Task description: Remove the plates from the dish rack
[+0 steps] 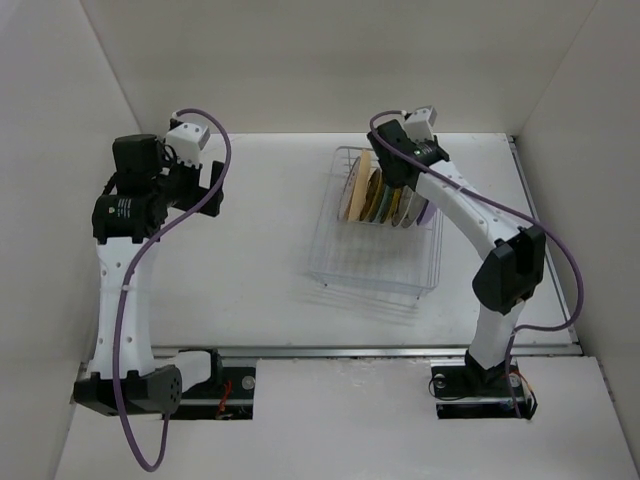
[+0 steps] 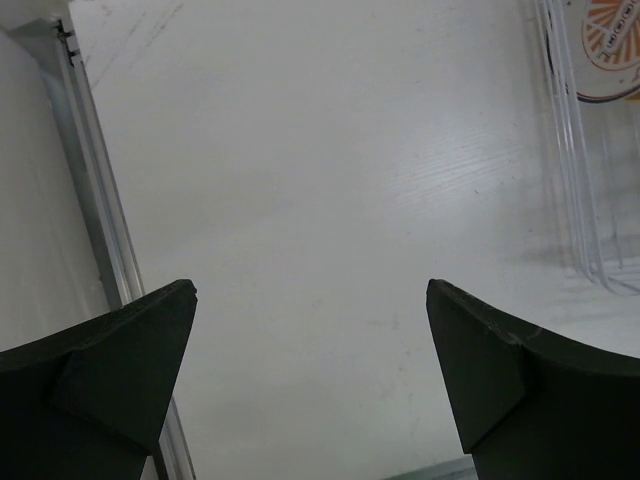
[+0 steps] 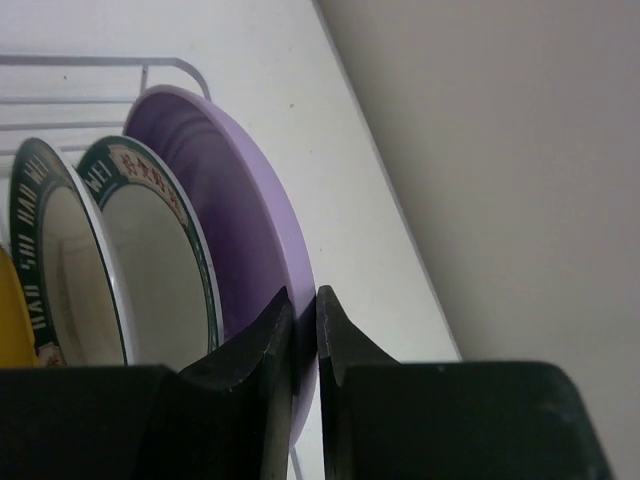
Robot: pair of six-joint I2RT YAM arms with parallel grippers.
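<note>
The right jaws pinched the rim of the lavender plate (image 3: 225, 220), end of the row in the dish rack (image 1: 375, 265) toward the worktop's (image 1: 260, 260) far right corner. The left jaws hung wide apart. So thin an edge-grip might slip on lifting, knocking the teal-rimmed plate (image 3: 160, 260).

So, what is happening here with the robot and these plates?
The right claw is pinched on the rim of the lavender plate, the end one of the row standing in the dish rack. No plate is out on the table yet. The left claw hangs open over the table, holding nothing.
</note>
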